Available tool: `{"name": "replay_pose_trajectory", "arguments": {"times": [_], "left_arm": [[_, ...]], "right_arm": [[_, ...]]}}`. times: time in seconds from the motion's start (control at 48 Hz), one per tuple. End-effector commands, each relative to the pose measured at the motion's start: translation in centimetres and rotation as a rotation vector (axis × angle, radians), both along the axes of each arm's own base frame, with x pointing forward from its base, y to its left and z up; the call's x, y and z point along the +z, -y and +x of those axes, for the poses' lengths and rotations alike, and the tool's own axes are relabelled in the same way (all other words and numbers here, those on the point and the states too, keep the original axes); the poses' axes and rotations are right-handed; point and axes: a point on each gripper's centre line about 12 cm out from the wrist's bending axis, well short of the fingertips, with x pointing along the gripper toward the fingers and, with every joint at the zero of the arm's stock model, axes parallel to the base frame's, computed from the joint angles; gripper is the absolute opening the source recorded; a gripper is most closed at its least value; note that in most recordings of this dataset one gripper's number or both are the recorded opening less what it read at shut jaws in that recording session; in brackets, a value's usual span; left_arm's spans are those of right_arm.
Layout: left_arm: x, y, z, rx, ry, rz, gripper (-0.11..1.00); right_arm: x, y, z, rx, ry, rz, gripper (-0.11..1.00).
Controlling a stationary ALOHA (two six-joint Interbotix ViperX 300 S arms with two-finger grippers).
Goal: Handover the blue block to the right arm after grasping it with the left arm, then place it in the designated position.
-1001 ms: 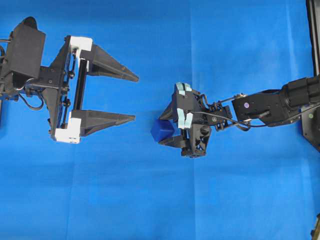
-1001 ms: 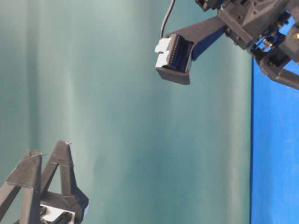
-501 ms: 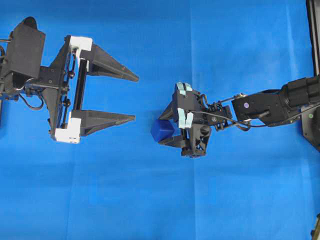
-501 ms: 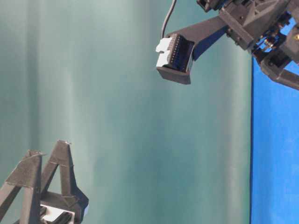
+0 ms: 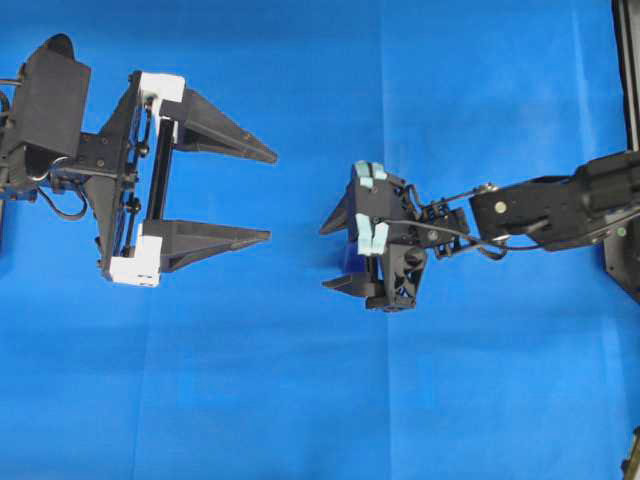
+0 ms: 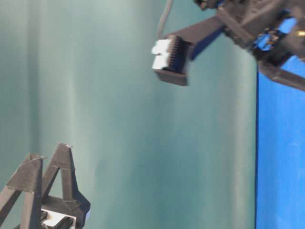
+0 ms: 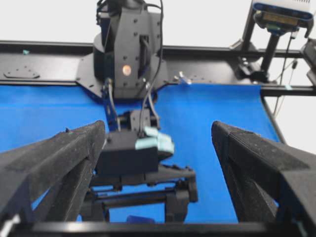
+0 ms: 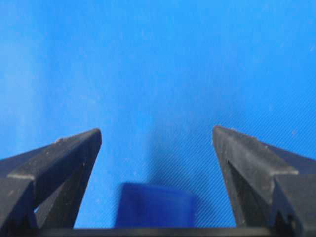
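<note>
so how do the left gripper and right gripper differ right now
The left gripper has white brackets at its finger bases; the right gripper is all black with pale tape strips on top. The left gripper has nothing between its fingers; the right gripper has the blue block lying loose between its fingers. The left gripper points toward the middle from the left of the overhead view, the right gripper from the right. Both stand open, with long pointed black fingers, above the blue cloth.

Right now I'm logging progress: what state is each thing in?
blue block: free between the right claw's fingers, not gripped.
right claw: open, fingers apart either side of the block.
left claw: open, holding nothing, well clear of the block.
</note>
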Motion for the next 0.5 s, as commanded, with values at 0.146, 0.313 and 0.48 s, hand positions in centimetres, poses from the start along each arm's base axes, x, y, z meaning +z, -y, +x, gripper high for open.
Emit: {"name": "replay_pose_trajectory", "arguments": {"times": [0.146,0.313,0.48], "left_arm": [[1.2,0.1,-0.2,-0.004,0.035,0.0,0.93],[1.1,0.1,-0.2,-0.004,0.032,0.001,0.93],[1.1,0.1,-0.2,-0.003,0.032,-0.002,0.93]], "right_arm": [[5.0,-0.2,-0.5,-0.001,0.071,-0.028,0.86],[9.2,-0.2,-1.9,-0.01,0.089,-0.074,0.86],[13.5,0.1,-3.9,-0.037,0.125,-0.096,0.86]]}}
